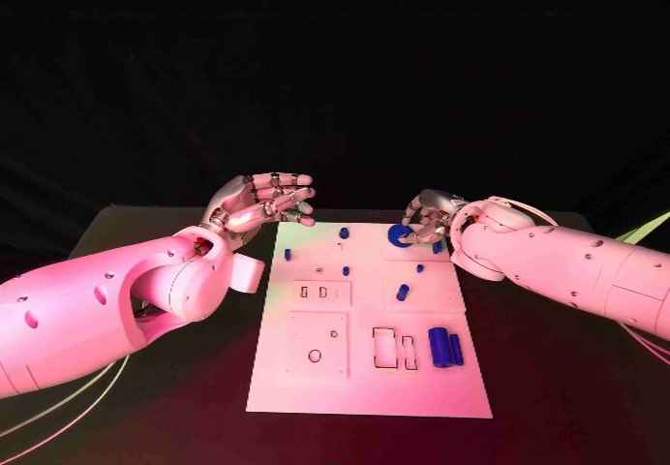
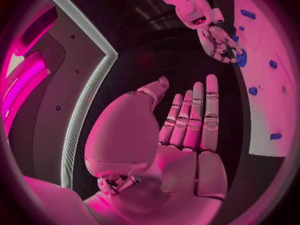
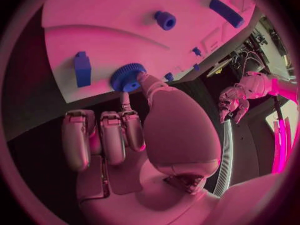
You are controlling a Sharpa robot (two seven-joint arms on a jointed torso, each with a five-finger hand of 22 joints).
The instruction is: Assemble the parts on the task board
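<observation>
The white task board [image 1: 366, 387] lies in the middle of the black table. At its far right corner a blue gear [image 1: 400, 235] sits on the board, and my right hand [image 1: 430, 217] pinches it; the right wrist view shows the thumb tip [image 3: 147, 81] and one finger against the gear [image 3: 127, 77], the other fingers curled. My left hand [image 1: 261, 203] hovers just off the board's far left corner, holding nothing, its fingers [image 2: 195, 116] straight and apart. Small blue parts stand on the board: a peg [image 1: 344, 232], a short piece [image 1: 402, 291] and two cylinders [image 1: 445, 347].
A blue block [image 3: 82, 69] stands on the board beside the gear, a hollow blue cylinder [image 3: 165, 20] further along. Rectangular slots [image 1: 384, 347] and a round hole [image 1: 315, 356] mark the board's near half. Black table surrounds the board.
</observation>
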